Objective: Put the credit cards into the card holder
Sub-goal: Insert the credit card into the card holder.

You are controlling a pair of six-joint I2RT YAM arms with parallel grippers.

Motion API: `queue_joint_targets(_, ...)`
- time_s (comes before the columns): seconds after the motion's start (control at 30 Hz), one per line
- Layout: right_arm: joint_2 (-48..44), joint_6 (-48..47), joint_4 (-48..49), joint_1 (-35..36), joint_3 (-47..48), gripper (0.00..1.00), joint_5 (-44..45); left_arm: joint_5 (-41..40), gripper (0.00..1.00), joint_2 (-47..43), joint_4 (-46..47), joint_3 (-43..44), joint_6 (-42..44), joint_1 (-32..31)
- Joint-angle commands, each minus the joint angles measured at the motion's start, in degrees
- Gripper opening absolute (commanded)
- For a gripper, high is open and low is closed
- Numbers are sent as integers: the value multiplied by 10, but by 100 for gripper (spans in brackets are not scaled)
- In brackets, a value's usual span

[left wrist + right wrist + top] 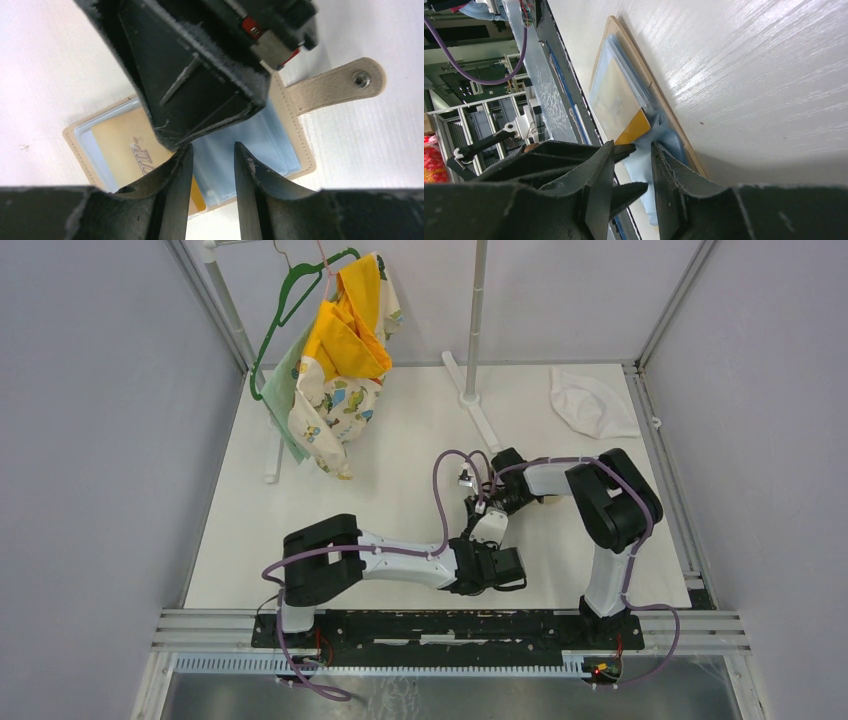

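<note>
My left gripper [213,146] narrowly parted, right gripper [633,146] narrow, grip unclear, both over the open card holder [320,90], gold credit card [120,145] partly tucked in.

One card holder [272,137], one gold card [120,150] showing — one white cloth [590,402].

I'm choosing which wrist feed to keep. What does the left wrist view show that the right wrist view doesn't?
Left wrist only: the snap tab with its stud, and the lettering on the gold card.
Right wrist only: the rail at the table's edge.
Both: the open holder with its pale blue sleeves, lying on the white table.
</note>
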Motion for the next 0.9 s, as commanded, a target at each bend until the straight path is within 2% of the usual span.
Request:
queue_joint_targets(0.0, -22, -34, -7, -8, 9, 40, 35, -28, 43, -31, -30, -19, -14, 13)
queue_joint_targets(0.23, -52, -53, -22, -18, 19, 39, 30, -3, 43, -65, -6, -37, 10, 12)
queue_joint_targets(0.4, -99, -86, -42, -30, 30, 39, 44, 57, 45, -148, 68, -80, 56, 11)
queue_joint_targets(0.53, -164, -120, -45, -33, 29, 39, 85, 90, 47, -225, 125, -129, 90, 12)
queue_joint_targets(0.63, -221, -137, -22, -32, 17, 39, 116, 85, 47, -282, 152, -175, 116, 13)
queue_joint_targets(0.87, -363, -214, 44, -32, -20, 38, 110, 82, 47, -411, 255, -298, 195, 17)
